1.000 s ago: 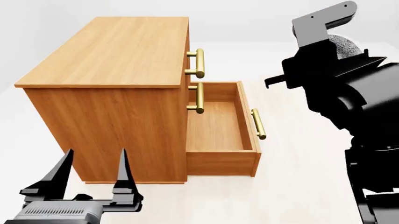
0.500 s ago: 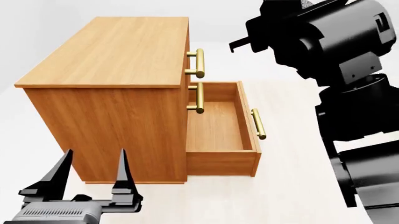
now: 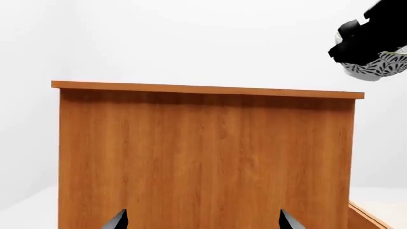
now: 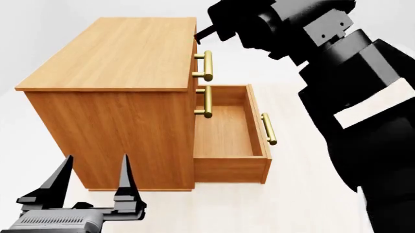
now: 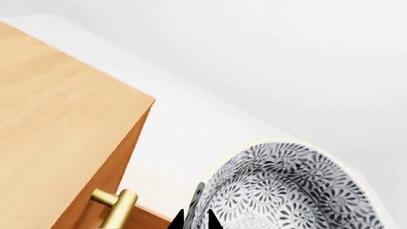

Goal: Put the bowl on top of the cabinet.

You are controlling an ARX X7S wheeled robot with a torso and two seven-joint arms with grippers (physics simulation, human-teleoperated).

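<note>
The bowl (image 5: 289,188), white with a dense dark leaf pattern, hangs tilted in the air beside the cabinet's top front corner. My right gripper (image 5: 194,220) is shut on its rim, one fingertip on each side. The left wrist view shows the bowl (image 3: 380,67) under the black right hand, above the level of the cabinet top and off to one side. In the head view my right arm (image 4: 292,34) hides the bowl. The cabinet (image 4: 116,53) is orange-brown with a flat bare top. My left gripper (image 4: 97,167) is open, low, facing the cabinet's side panel (image 3: 203,157).
The cabinet's bottom drawer (image 4: 227,131) is pulled out and holds nothing I can see. Brass bar handles (image 4: 207,65) stick out from the front, one close under the bowl (image 5: 114,205). Pale floor surrounds the cabinet.
My right arm has swung up and left, from beside the open drawer to over the cabinet's top front corner, carrying the bowl. The left gripper has stayed put.
</note>
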